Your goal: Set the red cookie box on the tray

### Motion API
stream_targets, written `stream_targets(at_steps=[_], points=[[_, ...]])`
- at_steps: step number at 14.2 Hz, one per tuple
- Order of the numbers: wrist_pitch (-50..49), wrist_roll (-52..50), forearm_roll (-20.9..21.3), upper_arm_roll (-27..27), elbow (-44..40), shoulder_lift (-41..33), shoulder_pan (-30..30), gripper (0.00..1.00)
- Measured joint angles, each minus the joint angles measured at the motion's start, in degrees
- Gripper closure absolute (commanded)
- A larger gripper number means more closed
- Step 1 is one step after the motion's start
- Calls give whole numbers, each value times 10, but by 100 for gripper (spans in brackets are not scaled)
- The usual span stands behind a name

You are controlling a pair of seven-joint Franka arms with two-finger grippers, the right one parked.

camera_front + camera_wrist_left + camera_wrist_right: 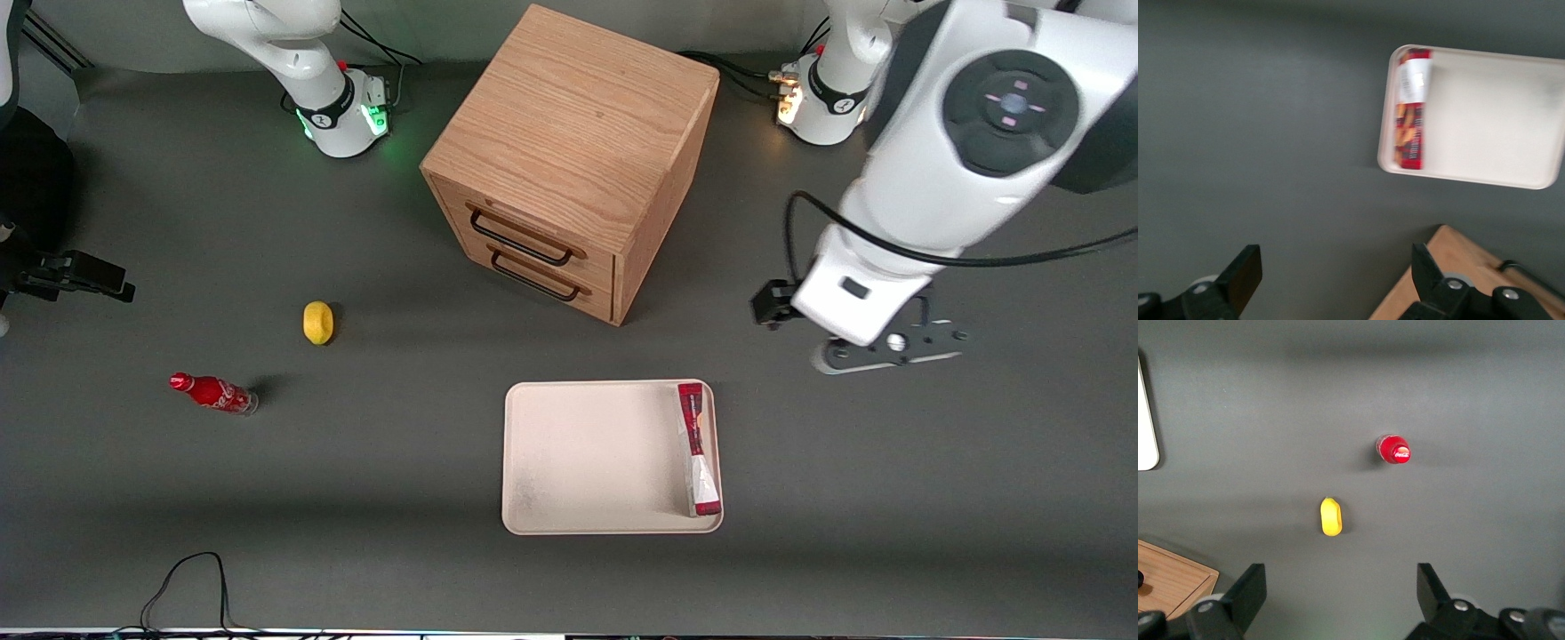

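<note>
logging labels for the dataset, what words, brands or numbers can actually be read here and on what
No text here reads clearly.
red soda bottle: white script on its side and cap, too small to read.
red cookie box on the tray: printed white panel, blurred, unreadable.
wooden drawer cabinet and yellow lemon-like item: no text.
The gripper hangs open above the table beside the tray, holding nothing; no marking readable.

The desk (889,533) carried one tray (587,453), one cookie box (697,449), one two-drawer cabinet (569,160), one lemon (318,322) and one bottle (213,393). One gripper (889,348), fingers apart, hung above the desk near the tray.
</note>
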State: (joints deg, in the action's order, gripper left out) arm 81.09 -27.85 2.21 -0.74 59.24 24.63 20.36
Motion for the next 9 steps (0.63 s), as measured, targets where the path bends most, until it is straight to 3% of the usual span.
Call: stream_targets(at_steps=[5, 9], points=[[105, 158, 0, 5, 265, -163, -119, 0], [115, 238, -1, 5, 333, -220, -178, 0]])
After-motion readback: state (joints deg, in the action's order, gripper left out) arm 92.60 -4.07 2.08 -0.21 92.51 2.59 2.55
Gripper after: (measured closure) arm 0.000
